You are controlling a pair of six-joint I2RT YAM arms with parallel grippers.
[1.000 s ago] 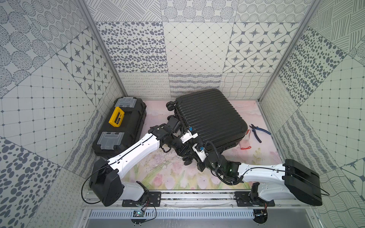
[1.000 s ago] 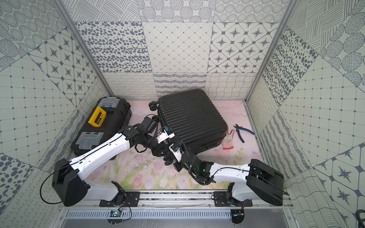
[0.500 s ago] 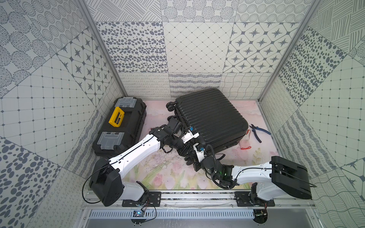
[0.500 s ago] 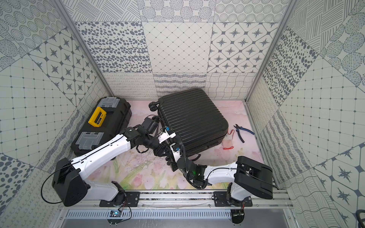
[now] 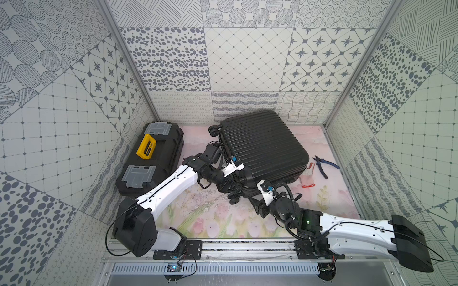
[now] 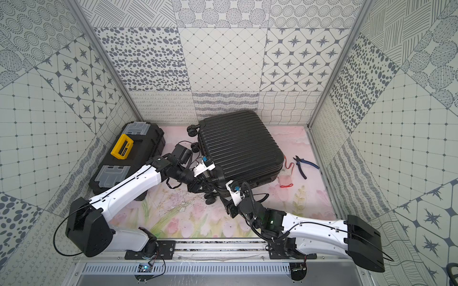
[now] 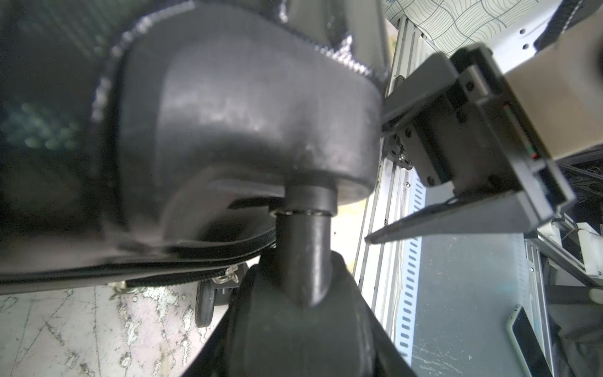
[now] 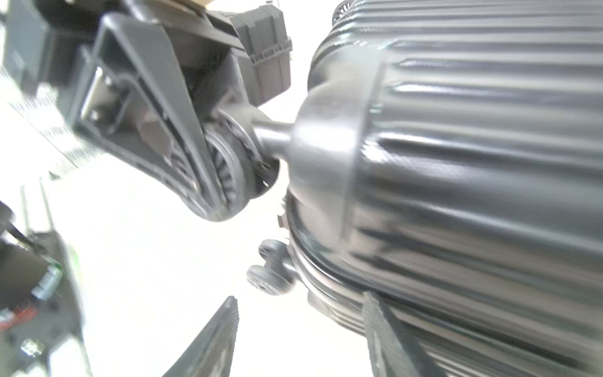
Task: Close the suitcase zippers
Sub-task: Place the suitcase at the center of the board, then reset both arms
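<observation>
Between L jaws: suitcase [image 5: 262, 146] wheel [image 8: 225, 176]

Right wrist view: motion-blurred; counter [image 8: 146, 244] bleached white; suitcase [image 8: 473, 196] cut by frame edges. Both top views: left end effector [image 5: 231, 190] visible at the suitcase corner.

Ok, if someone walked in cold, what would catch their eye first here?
A black ribbed suitcase lies flat at the back of the floral table. The left arm's fingers clamp a caster wheel at its near corner, while the right arm's fingers stand open beside the suitcase. A black toolbox with a yellow handle sits to the left.
</observation>
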